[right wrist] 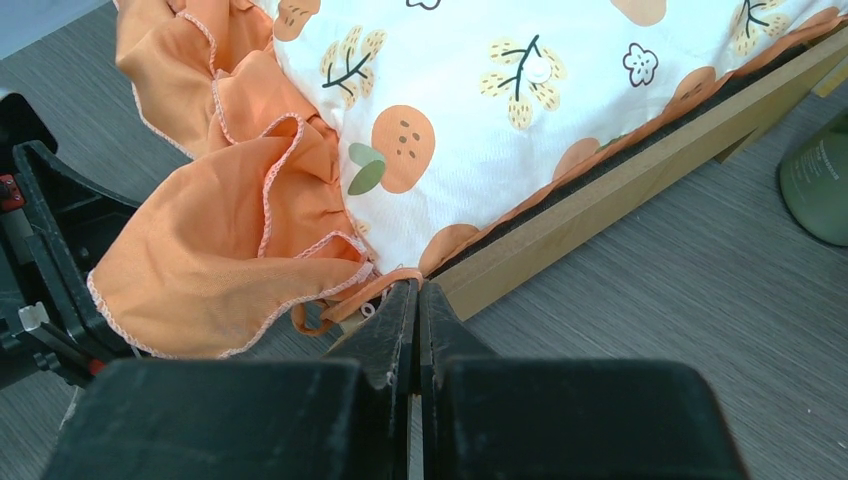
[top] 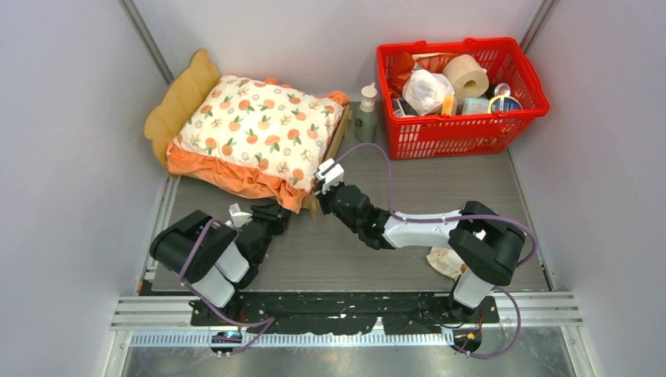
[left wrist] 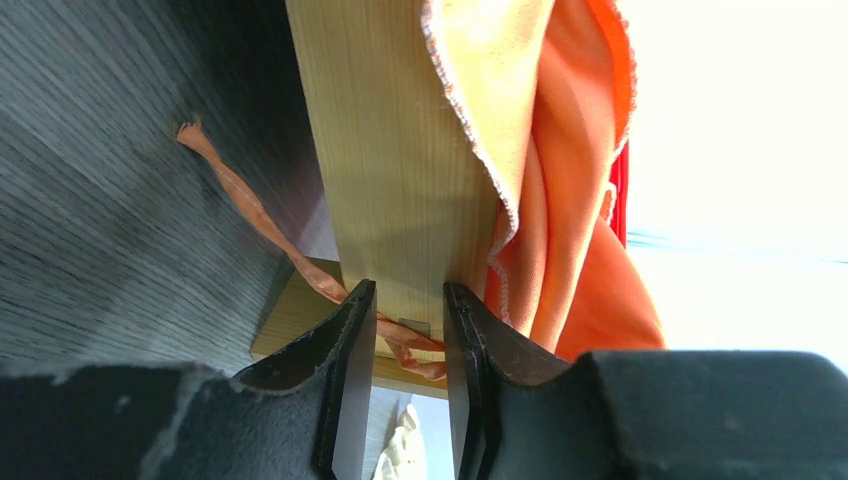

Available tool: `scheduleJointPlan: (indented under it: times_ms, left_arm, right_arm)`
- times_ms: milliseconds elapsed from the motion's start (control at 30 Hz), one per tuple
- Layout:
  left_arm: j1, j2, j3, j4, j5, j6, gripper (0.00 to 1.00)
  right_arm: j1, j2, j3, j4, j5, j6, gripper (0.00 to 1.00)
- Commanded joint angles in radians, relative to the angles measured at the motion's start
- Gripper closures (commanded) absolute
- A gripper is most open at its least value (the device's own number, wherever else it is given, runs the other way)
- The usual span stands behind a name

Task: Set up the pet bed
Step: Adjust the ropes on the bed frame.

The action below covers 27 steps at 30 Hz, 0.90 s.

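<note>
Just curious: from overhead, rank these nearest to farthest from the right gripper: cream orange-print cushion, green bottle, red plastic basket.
1. Cream orange-print cushion, at the right gripper.
2. Green bottle, just beyond.
3. Red plastic basket, far right.

Free passage: the bare tabletop (top: 471, 184) right of the pet bed (top: 184, 98) and near of the red basket (top: 463, 137), open across to the right wall; the bottle (top: 367, 114) stands between the bed's far right corner and the basket, closing that gap; the bed fills the far left, its cushion (top: 259, 129) overhanging the near edge; the left tool (left wrist: 405, 290) and right tool (right wrist: 415, 295) crowd the bed's near right corner; a purple cable (top: 389, 177) arcs over the tabletop's middle.
</note>
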Motion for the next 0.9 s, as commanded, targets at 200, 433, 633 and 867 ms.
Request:
scheduleJointPlan:
  times_ms: [200,433,633,867]
  left_arm:
    - [-0.03,0.051,-0.008,0.069,-0.011,-0.008,0.63]
    - [-0.045,0.108,0.011,0.07,0.003,-0.029,0.59]
    - [-0.049,0.124,0.055,0.07,-0.029,-0.008,0.6]
    - [-0.051,0.156,0.098,0.069,-0.017,-0.011,0.66]
  right_arm:
    - [0.003,-0.024,-0.008,0.066,0.022,-0.004,0.95]
    - [0.002,-0.013,-0.005,0.068,0.014,0.002,0.95]
    - [0.002,-0.015,-0.007,0.071,0.02,-0.003,0.95]
    - [0.002,-0.026,-0.007,0.065,0.028,-0.043,0.95]
